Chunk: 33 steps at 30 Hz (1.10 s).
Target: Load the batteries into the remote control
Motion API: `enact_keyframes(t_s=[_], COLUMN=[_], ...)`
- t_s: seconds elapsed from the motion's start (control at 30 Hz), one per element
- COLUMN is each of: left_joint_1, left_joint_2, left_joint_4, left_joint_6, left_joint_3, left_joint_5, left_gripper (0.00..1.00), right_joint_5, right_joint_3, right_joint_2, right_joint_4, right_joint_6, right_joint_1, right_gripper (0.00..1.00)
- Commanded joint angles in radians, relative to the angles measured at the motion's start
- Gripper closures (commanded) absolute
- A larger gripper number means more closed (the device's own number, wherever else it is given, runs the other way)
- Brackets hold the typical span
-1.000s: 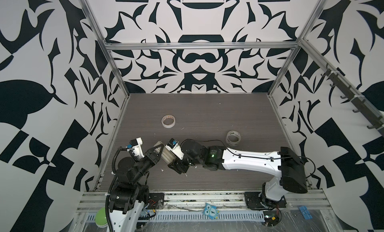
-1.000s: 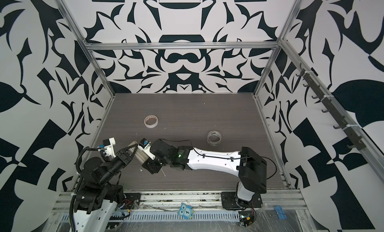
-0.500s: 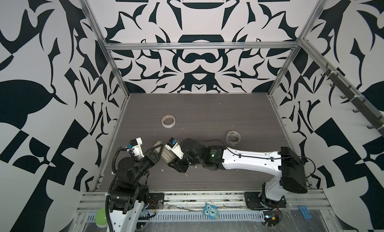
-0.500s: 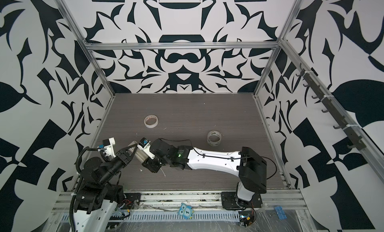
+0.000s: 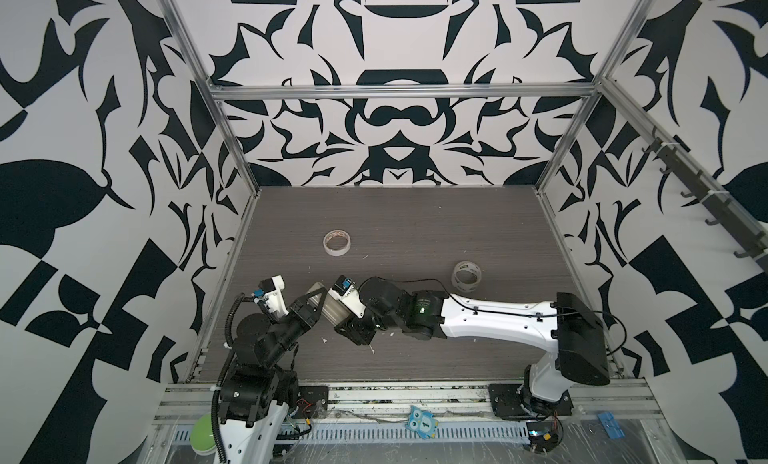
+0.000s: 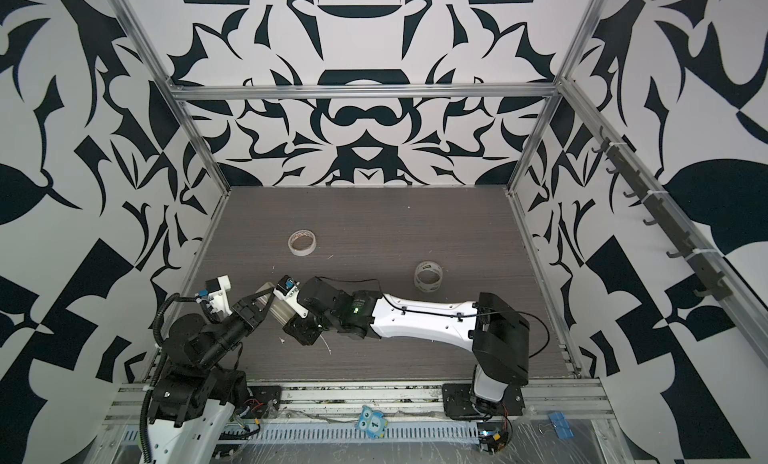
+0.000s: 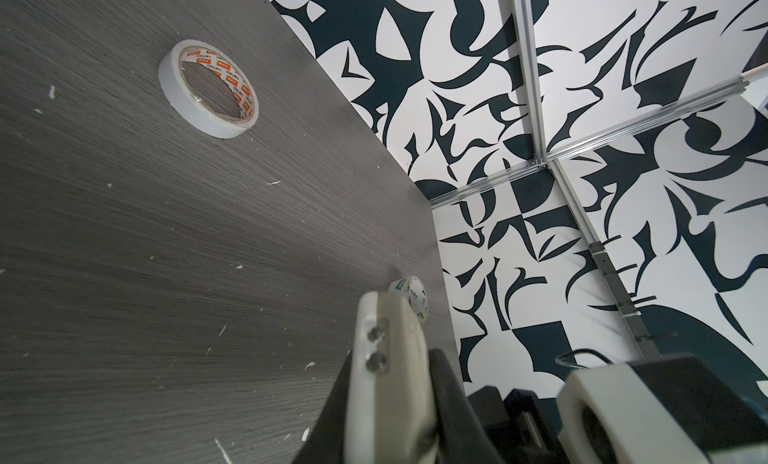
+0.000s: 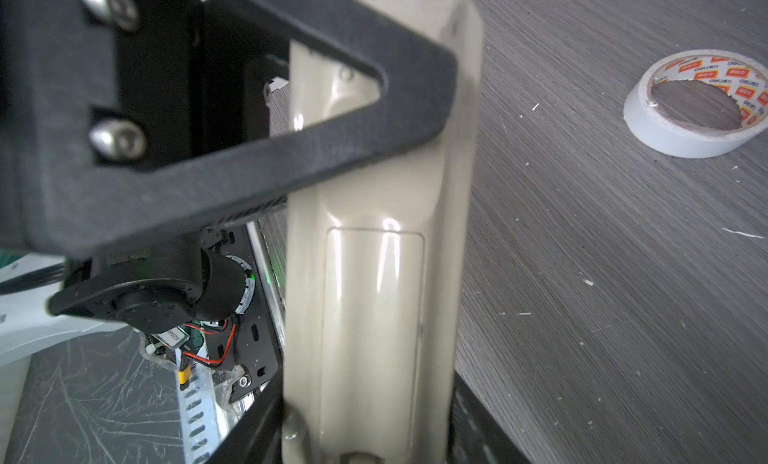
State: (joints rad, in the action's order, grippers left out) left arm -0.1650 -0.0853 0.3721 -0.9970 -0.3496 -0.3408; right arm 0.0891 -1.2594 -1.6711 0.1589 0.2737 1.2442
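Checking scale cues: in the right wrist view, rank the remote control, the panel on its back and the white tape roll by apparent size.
1. remote control, largest, though nearest the camera.
2. panel on its back.
3. white tape roll, smallest, but farther off and clipped by the frame edge.

The remote control [image 5: 332, 311] is near the front left of the table [image 5: 415, 358], between the left gripper [image 5: 318, 304] on its left and the right gripper [image 5: 343, 322] on its right. One tape roll [image 5: 337, 242] lies on the table behind it. The other tape roll [image 5: 466, 275] lies farther right, just behind the right arm [image 5: 498, 320].
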Motion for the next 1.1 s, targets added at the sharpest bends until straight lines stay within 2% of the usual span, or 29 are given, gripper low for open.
enact_keyframes(t_s=[0.0, 0.17, 0.33, 0.43, 0.47, 0.63, 0.73, 0.9, 1.07], left_joint_1=[-0.004, -0.004, -0.004, -0.004, -0.004, -0.004, -0.004, -0.004, -0.005], left_joint_2=[0.009, 0.009, 0.015, 0.014, 0.013, 0.012, 0.007, -0.002, 0.002], left_joint_4=[-0.035, -0.035, -0.033, -0.032, -0.032, -0.051, -0.059, -0.058, -0.065], left_joint_6=[-0.008, -0.008, -0.011, -0.012, -0.013, -0.031, -0.037, -0.031, -0.028], left_joint_3=[0.003, 0.002, 0.007, 0.010, 0.011, 0.024, 0.030, 0.027, 0.029], left_joint_5=[-0.018, -0.018, -0.019, -0.019, -0.019, -0.027, -0.035, -0.044, -0.053], left_gripper=[1.00, 1.00, 1.00, 1.00, 0.98, 0.66, 0.52, 0.37, 0.35], right_joint_5=[0.004, 0.001, 0.001, 0.000, 0.000, -0.010, -0.019, -0.019, -0.008], right_joint_3=[-0.038, -0.035, -0.031, -0.025, -0.022, -0.010, 0.000, 0.023, 0.062], right_joint_2=[0.005, 0.005, 0.011, 0.016, 0.018, 0.030, 0.044, 0.066, 0.097], right_joint_4=[-0.022, -0.026, -0.031, -0.037, -0.040, -0.044, -0.051, -0.057, -0.079], right_joint_6=[-0.008, -0.011, -0.010, -0.011, -0.011, -0.011, -0.012, -0.015, -0.001], right_joint_1=[0.003, 0.004, 0.004, 0.003, 0.003, 0.003, 0.002, -0.004, -0.022], right_gripper=[0.42, 0.53, 0.74, 0.81, 0.83, 0.92, 0.96, 1.00, 1.00])
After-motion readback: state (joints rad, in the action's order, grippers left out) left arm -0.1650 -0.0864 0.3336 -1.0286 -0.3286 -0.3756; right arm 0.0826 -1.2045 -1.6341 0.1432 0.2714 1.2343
